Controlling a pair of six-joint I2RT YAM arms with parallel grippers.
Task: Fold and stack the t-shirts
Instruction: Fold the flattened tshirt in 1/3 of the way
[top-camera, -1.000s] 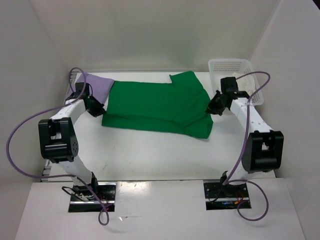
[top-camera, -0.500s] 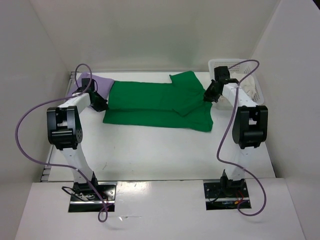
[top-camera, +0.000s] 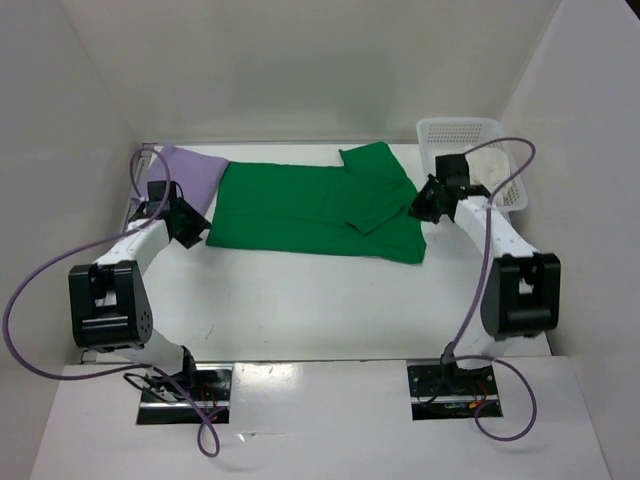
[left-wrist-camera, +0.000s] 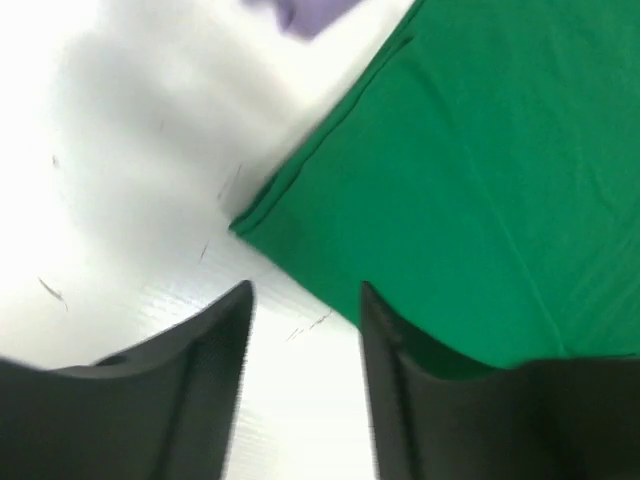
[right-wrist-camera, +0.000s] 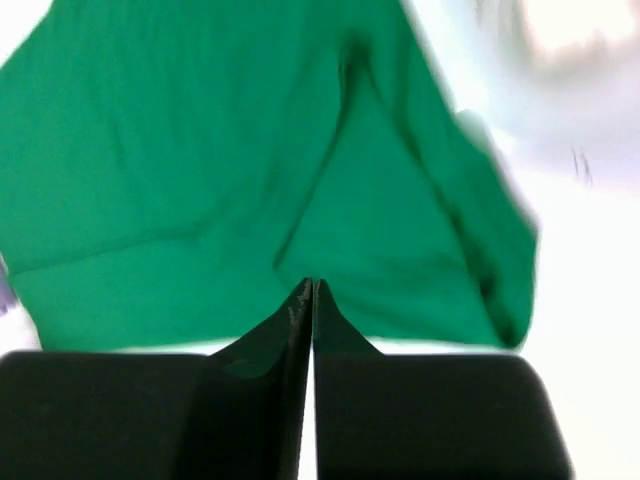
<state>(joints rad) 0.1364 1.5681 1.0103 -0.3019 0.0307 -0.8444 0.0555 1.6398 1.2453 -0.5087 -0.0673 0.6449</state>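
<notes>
My left pincer stands apart and empty over the bare table. The green t-shirt spreads from twelve to three o'clock, its folded corner just ahead. My right pincer is pressed together at the far end. The shirt's long axis runs nine to three between them. No writing shows.

On your table you have:
- one green t-shirt, folded into a long band, a sleeve lying on top;
- one lavender t-shirt touching its left end;
- a white mesh basket at the far right, with cream-white cloth inside.

Your left gripper is at the green shirt's near-left corner, and your right gripper at its right edge.
</notes>
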